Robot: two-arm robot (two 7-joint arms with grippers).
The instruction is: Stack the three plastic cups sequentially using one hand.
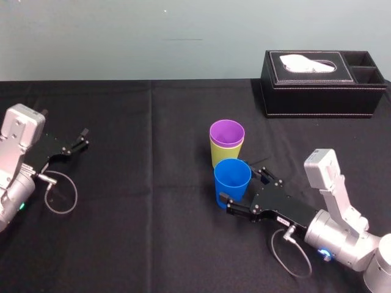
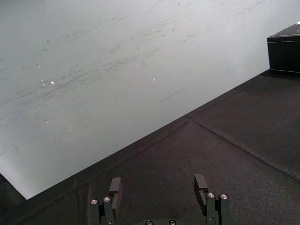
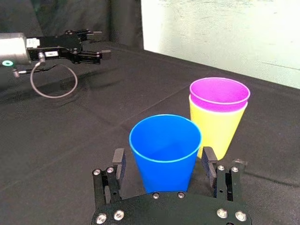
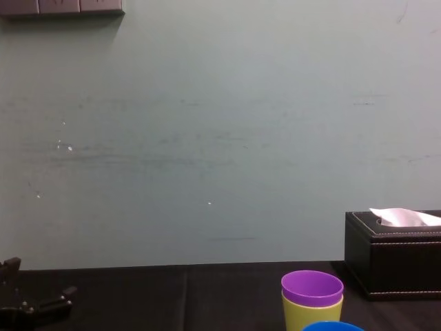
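Note:
A purple cup [image 1: 226, 133] sits nested inside the yellow-green cup [image 1: 225, 157], upright at mid-table. Just in front of them the blue cup [image 1: 232, 177] stands upright on the black cloth. My right gripper [image 1: 243, 185] is open and straddles the blue cup low on its wall. In the right wrist view its fingers [image 3: 209, 161] stand on either side of the blue cup [image 3: 165, 150] with small gaps, and the purple cup [image 3: 219, 92] rests in the yellow-green one [image 3: 218, 129] just beyond. My left gripper [image 1: 84, 138] rests open and empty at the far left.
A black tissue box [image 1: 321, 82] stands at the back right, behind the cups. A looped cable [image 1: 60, 194] lies by the left arm. Black cloth covers the table, with a pale wall behind it.

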